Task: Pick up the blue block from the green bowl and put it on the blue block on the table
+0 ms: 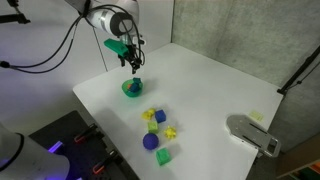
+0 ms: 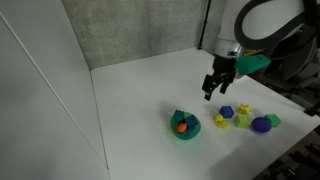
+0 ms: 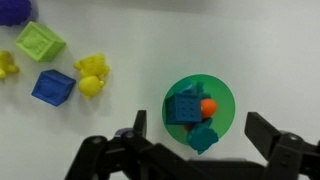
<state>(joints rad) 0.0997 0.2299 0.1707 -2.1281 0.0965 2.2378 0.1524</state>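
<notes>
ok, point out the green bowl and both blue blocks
blue block in bowl (image 3: 183,107), wrist view, top face
green bowl (image 3: 222,92), wrist view, bare inner wall
blue block on table (image 3: 52,87), wrist view, top face

I work above a white table (image 1: 210,85) with a plain matte top, evenly lit in both exterior views. Behind it stands a grey speckled wall (image 2: 140,30) with a rough texture. In an exterior view, a smooth white panel (image 2: 40,100) rises along one side of the table and slants across the frame. In an exterior view, a violet glow (image 1: 15,35) colours one corner of the room. The floor (image 1: 50,128) beside the table is dark, possibly black matting; it is too dim there to tell. A thin black stand (image 1: 300,68) leans in at the table's far edge.
</notes>
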